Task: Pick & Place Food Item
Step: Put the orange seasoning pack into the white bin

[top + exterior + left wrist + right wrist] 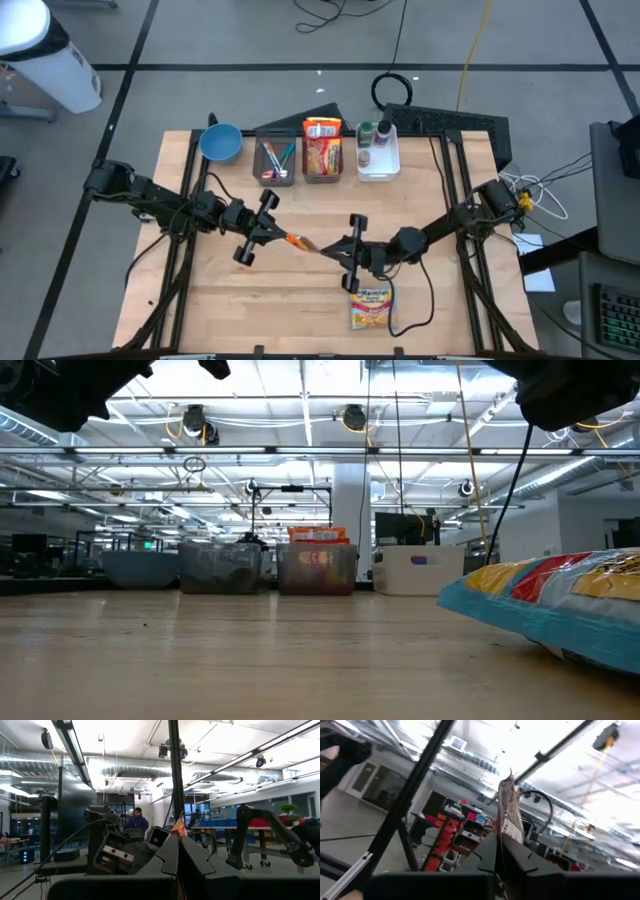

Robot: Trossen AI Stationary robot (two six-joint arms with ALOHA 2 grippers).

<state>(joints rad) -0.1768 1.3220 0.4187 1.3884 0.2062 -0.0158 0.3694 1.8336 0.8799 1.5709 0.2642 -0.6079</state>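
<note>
Blue bowl point(220, 142), pen bin point(274, 160) and white bin point(378, 152) line the table's far edge

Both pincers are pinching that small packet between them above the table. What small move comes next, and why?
Probably open the left pincer. The small packet is clamped at both ends, the right pincer shut on its other end, so neither arm can carry it toward the bins until one lets go.

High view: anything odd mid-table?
Yes. Both the left gripper and the right gripper are shut on one small orange packet, held between them above the table. A noodle packet lies near the front edge.
</note>
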